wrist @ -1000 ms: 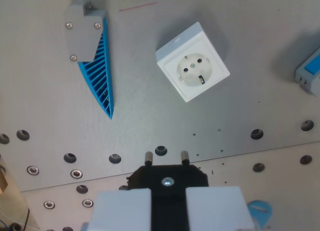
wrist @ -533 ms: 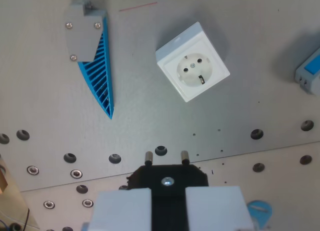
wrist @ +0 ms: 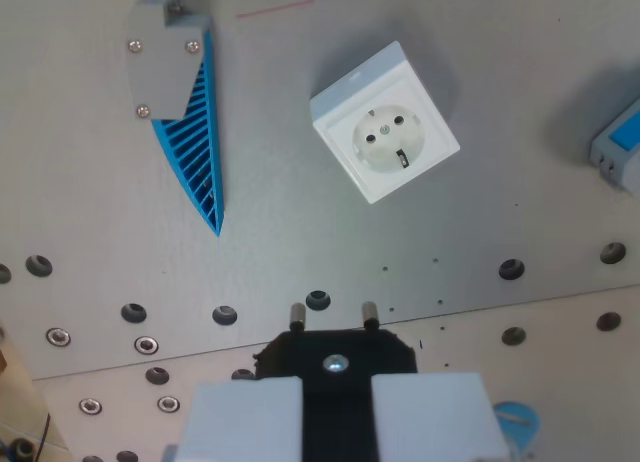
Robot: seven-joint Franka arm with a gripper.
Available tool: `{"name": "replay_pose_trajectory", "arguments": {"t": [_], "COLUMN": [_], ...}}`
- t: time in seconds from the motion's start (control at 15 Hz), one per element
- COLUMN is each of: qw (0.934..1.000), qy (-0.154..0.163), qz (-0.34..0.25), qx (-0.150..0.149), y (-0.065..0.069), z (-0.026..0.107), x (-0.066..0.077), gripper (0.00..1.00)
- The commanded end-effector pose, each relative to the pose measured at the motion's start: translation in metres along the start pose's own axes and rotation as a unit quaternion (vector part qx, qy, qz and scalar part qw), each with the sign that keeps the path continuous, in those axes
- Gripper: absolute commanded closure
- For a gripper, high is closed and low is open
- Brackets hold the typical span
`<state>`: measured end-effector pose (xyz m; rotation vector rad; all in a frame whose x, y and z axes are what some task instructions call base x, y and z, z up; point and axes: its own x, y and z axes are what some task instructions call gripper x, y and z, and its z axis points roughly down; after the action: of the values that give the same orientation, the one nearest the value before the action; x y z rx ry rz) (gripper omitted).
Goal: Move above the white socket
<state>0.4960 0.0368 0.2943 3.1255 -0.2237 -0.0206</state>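
Gripper [wrist: 336,412] clamped on a black plug [wrist: 336,354], prongs forward. White socket [wrist: 384,123] lies farther off, slightly right. Advance plug forward and right, then align prongs with holes.

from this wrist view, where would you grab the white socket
Grip the white socket across two opposite flat side walls, coming straight down from above. It is a square box lying face up and turned diagonally, so the pincer would probably need rotating to match its edges.

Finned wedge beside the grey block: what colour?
Blue finned wedge, clearest in the wrist view.
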Motion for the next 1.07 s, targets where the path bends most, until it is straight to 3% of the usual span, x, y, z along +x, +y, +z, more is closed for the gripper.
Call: {"name": "replay_pose_trajectory", "arguments": {"t": [0.07,0.53,1.07], "qw": [0.9993,0.9963,0.9895], "qy": [0.016,0.034,0.033], "qz": [-0.035,-0.079,-0.141], "qx": [0.005,0.009,0.004], "y": [0.003,0.008,0.015], "z": [0.008,0.028,0.058], "x": [-0.001,-0.003,-0.006], "gripper": [1.00,1.00,1.00]}}
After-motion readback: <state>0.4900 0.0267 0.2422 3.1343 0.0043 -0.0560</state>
